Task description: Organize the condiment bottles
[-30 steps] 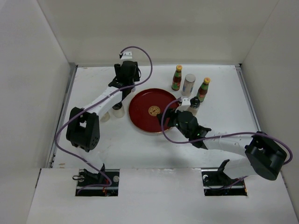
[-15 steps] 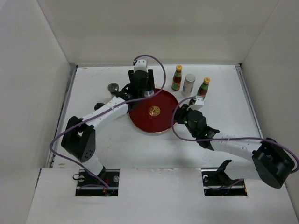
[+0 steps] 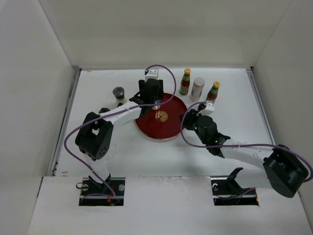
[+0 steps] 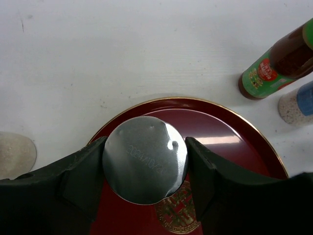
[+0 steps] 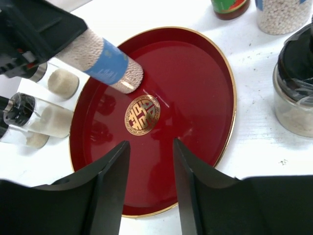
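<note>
My left gripper (image 4: 145, 161) is shut on a silver-topped shaker (image 4: 145, 159) with a blue label (image 5: 105, 61). It holds the shaker tilted over the round red tray (image 3: 171, 128), its base at the gold emblem (image 5: 139, 114). My right gripper (image 5: 150, 143) is open and empty above the tray's near right rim. A second shaker (image 3: 198, 88) stands between two yellow-capped sauce bottles (image 3: 185, 81) (image 3: 213, 91) behind the tray. A dark-lidded jar (image 5: 295, 88) stands right of my right gripper. Another dark-lidded jar (image 3: 118, 92) stands back left.
Two small glass jars (image 5: 36, 117) (image 5: 62, 82) sit on the white table left of the tray, under my left arm. White walls enclose the table on three sides. Purple cables loop from both arms.
My left gripper has carried the shaker from the back left onto the tray toward its centre. My right gripper drew back from the tray to its right rim, then stayed.
</note>
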